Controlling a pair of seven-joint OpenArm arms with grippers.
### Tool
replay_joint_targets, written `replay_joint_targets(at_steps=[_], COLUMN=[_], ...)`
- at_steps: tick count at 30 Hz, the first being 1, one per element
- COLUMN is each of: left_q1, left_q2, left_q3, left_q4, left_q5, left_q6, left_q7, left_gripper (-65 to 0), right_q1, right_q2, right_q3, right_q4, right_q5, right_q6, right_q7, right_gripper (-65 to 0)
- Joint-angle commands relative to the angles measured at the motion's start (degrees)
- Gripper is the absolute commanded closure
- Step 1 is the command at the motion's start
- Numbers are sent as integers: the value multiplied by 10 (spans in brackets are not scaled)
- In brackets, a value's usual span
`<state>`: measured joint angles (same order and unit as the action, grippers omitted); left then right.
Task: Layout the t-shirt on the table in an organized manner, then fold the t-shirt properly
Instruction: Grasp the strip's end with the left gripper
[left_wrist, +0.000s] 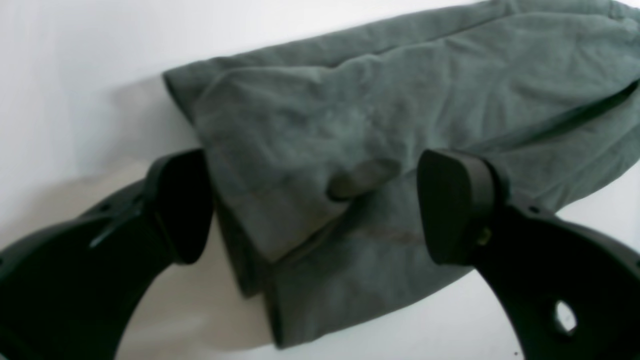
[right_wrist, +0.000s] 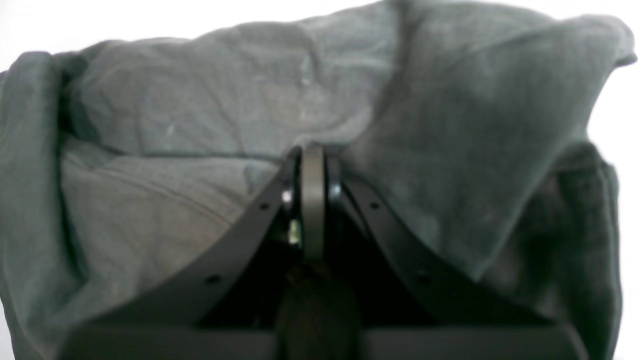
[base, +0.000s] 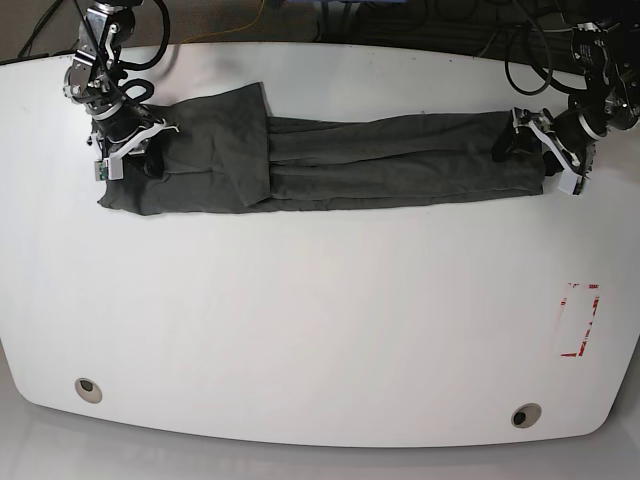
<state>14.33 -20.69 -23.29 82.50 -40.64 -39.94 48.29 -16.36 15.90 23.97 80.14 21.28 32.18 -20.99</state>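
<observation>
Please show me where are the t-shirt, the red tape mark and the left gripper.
t-shirt (base: 400, 160), base view, middle of the folded body.
red tape mark (base: 580, 320), base view, its right side.
left gripper (left_wrist: 315, 205), left wrist view, between the open jaws.

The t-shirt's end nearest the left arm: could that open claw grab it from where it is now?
Probably yes. The left gripper is wide open, its fingers straddling the t-shirt end on the table, with nothing between them but cloth.

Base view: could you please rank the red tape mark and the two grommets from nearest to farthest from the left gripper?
From the left gripper:
1. Red tape mark, just below it near the right edge.
2. Right grommet, bottom edge.
3. Left grommet, far bottom-left corner.
</observation>
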Motion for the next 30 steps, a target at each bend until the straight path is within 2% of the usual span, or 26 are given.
replay_joint_targets(at_steps=[1,5,8,12,19,20,25,27,30], left_q1=[1,1,1,1,1,1,0,-2,-15], left_q2=[-5,-5,-5,-5,-5,-5,-5,-5,-5], left_q3=[4,7,7,7,7,7,7,7,7], left_q4=[3,3,3,3,3,3,3,3,3], left_q5=[3,3,3,3,3,3,3,3,3], left_q6=[-1,-1,-1,-1,-1,-1,-1,-1,-1], left_q7=[18,18,18,18,18,18,18,18,18], left_gripper=[-603,-603,-566,-457,-219,-170,-38,-18,-23], right_q1=[-7,-7,-7,-7,-5,-5,-5,-5,-5], right_q2=[5,5,5,5,5,5,5,5,4], right_q3=[-1,-1,-1,-1,-1,-1,-1,-1,-1], right_q4=[-7,-6,-6,-6,-6,-6,-6,-6,-6], right_q5=[-33,-33,-33,-33,-33,-33,-33,-33,-33], right_q6=[-12,-12,-12,-12,-12,-12,-12,-12,-12], right_q7=[-47,-47,-47,-47,-47,-47,-47,-47,-47], right_gripper=[0,0,0,0,0,0,0,0,0])
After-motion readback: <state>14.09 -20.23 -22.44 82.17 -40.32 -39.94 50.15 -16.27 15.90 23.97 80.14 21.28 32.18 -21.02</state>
